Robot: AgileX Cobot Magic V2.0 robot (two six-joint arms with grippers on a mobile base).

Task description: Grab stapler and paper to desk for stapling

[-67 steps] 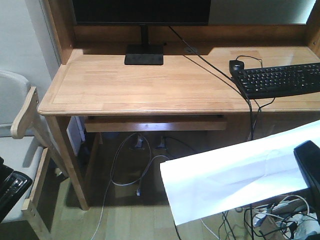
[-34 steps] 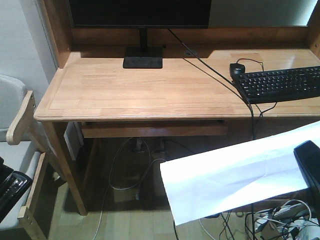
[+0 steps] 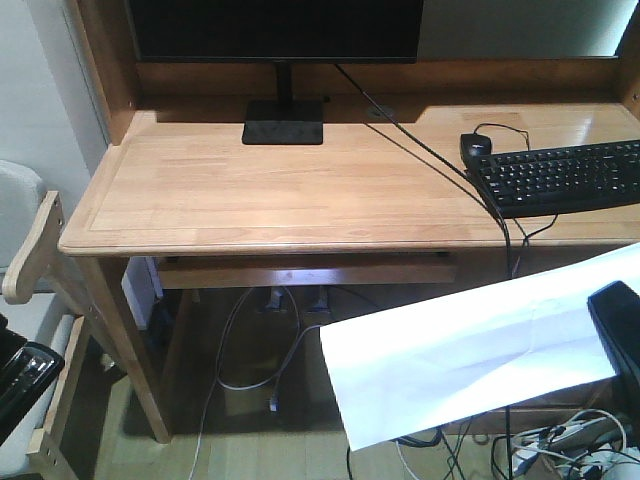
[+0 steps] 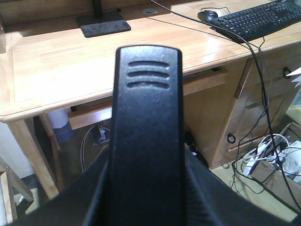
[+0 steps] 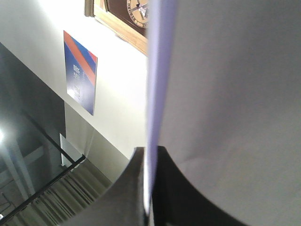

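The black stapler (image 4: 146,117) fills the middle of the left wrist view, its ribbed nose pointing at the desk (image 4: 61,61). My left gripper (image 4: 146,193) is shut on the stapler, one finger on each side. In the front view the left gripper (image 3: 20,385) shows only as a dark shape at the lower left, below the desk's (image 3: 280,190) front edge. The white paper (image 3: 470,350) hangs in the air at the lower right, in front of and below the desktop. My right gripper (image 3: 620,330) is shut on its right end. Seen edge-on, the paper (image 5: 225,94) runs between the right gripper's (image 5: 149,162) jaws.
A monitor on a black base (image 3: 284,122) stands at the desk's back. A black keyboard (image 3: 560,176) and a black mouse (image 3: 476,146) lie at the right, with a cable crossing the top. Cables (image 3: 255,350) hang under the desk. A wooden chair (image 3: 35,270) is at the left, drawers (image 4: 263,108) at the right.
The desk has grown larger and slid lower in the front view, so I have come closer to it. Both grippers keep their hold and their place in the view.
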